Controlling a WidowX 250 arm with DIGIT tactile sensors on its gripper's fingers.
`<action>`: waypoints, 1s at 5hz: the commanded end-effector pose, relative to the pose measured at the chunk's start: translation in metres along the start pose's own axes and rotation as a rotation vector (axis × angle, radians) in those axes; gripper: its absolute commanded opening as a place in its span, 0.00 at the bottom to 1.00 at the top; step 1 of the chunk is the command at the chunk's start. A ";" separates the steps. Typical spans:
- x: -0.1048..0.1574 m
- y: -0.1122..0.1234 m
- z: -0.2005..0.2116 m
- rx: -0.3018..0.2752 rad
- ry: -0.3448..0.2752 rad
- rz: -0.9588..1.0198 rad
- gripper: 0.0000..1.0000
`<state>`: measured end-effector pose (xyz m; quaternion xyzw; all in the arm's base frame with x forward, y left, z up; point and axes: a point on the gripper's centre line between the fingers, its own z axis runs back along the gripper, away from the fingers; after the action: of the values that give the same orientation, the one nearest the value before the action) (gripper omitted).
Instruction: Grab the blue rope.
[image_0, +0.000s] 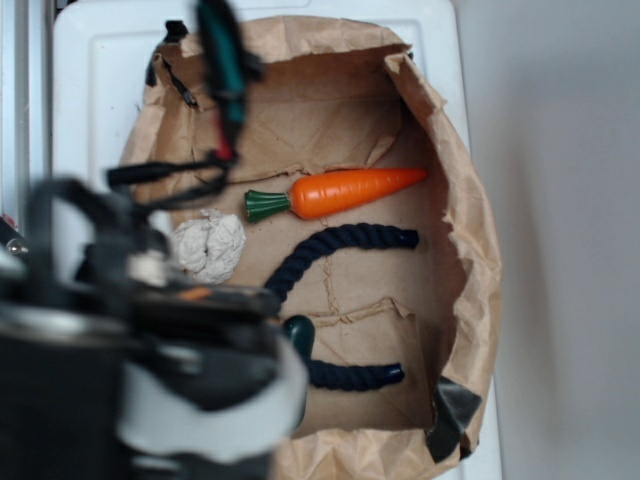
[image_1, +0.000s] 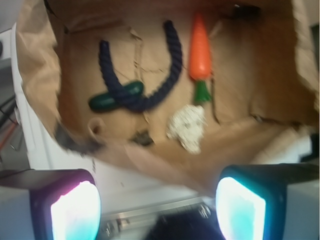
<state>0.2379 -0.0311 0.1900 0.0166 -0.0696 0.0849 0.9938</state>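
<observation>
The blue rope (image_0: 340, 240) is a thick, twisted navy rope bent into a U on the brown paper. Its bend is hidden behind my blurred arm (image_0: 150, 370) at the lower left. In the wrist view the rope (image_1: 172, 65) lies in the upper middle, and its bend crosses a dark green pickle toy (image_1: 107, 100). My gripper (image_1: 157, 205) is open and empty. Its two glowing pads stand wide apart at the bottom of the wrist view, short of the paper's near edge and well away from the rope. I cannot make out the fingers in the exterior view.
An orange carrot (image_0: 350, 190) with a green top lies beside the rope. A white crumpled ball (image_0: 210, 245) sits left of it. All lie in a torn brown paper bag (image_0: 470, 220) with raised sides, on a white tray (image_0: 100, 70). Black cables (image_0: 225, 70) hang over the bag's left part.
</observation>
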 end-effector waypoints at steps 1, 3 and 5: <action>0.046 0.029 -0.028 -0.054 -0.091 -0.029 1.00; 0.069 0.040 -0.069 -0.069 -0.037 -0.063 1.00; 0.035 -0.030 -0.085 -0.193 0.030 -0.230 1.00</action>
<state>0.2856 -0.0436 0.0948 -0.0648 -0.0332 -0.0184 0.9972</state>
